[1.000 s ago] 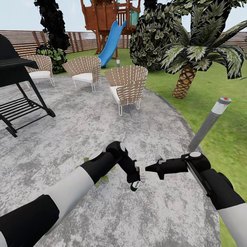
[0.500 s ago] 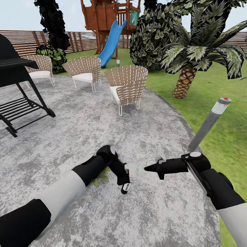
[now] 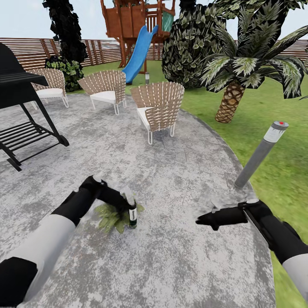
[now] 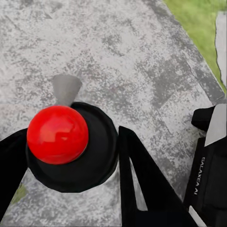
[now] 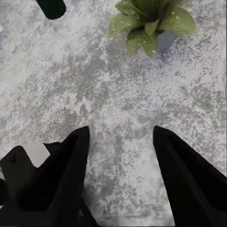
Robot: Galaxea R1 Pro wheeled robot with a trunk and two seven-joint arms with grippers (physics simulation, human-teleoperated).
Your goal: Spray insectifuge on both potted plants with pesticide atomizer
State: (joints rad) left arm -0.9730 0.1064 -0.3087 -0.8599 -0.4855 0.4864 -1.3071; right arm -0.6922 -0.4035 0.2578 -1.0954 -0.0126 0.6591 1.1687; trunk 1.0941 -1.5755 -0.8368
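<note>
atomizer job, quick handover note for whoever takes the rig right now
Left gripper: shut on the pesticide atomizer, held upright just above the grey paving, right beside a potted plant.
Right gripper: open, holding nothing, hovering over the paving to the right of the bottle.
Done: atomizer picked up and brought to a plant.
Left: spray this plant, then the other. The right wrist view shows a leafy plant on the paving; whether it is the same one I cannot tell. Spray visible now.
</note>
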